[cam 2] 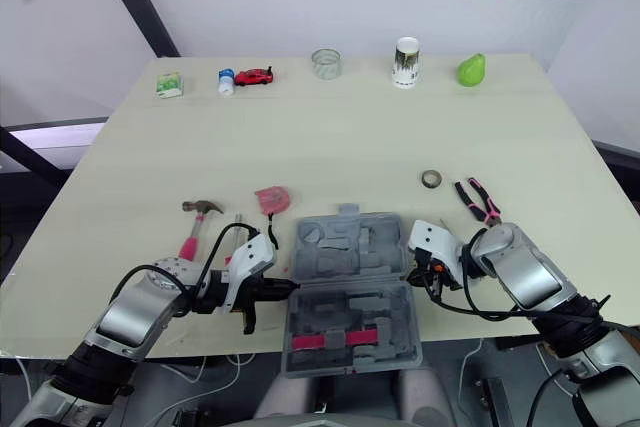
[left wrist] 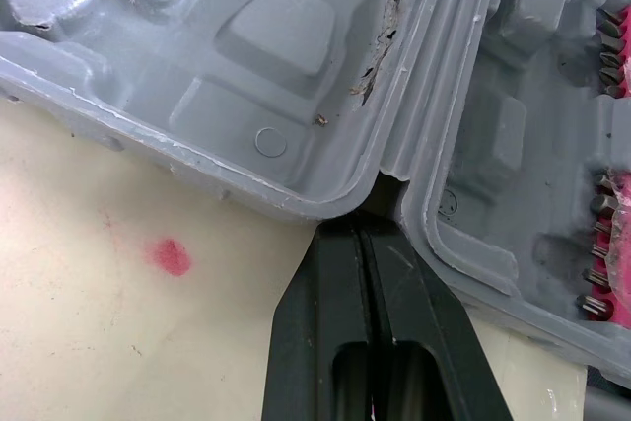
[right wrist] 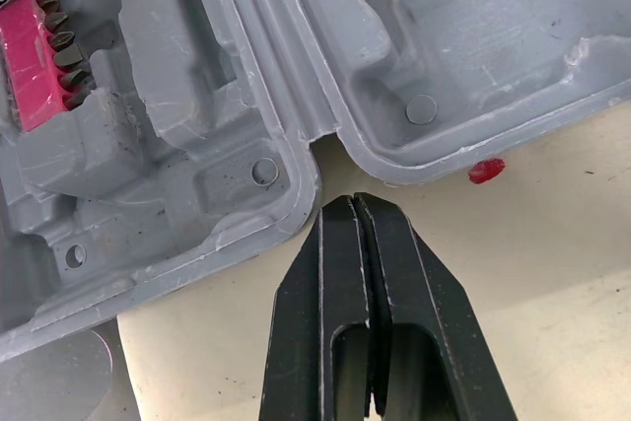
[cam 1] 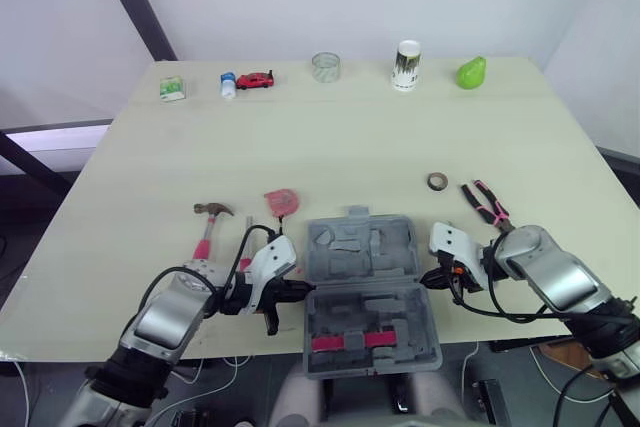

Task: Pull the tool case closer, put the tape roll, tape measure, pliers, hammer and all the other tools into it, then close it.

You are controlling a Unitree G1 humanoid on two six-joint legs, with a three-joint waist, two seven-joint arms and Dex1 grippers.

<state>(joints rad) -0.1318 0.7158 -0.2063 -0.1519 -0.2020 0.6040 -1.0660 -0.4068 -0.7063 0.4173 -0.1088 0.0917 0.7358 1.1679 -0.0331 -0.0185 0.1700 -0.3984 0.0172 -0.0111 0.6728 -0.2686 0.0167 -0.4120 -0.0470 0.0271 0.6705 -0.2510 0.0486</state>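
Pinched together, my left gripper and right gripper flank the tool case at its hinge

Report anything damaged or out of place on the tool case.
The tool case lies open with its near end jutting past the table edge. A ragged tear runs along a moulded ridge near its hinge.
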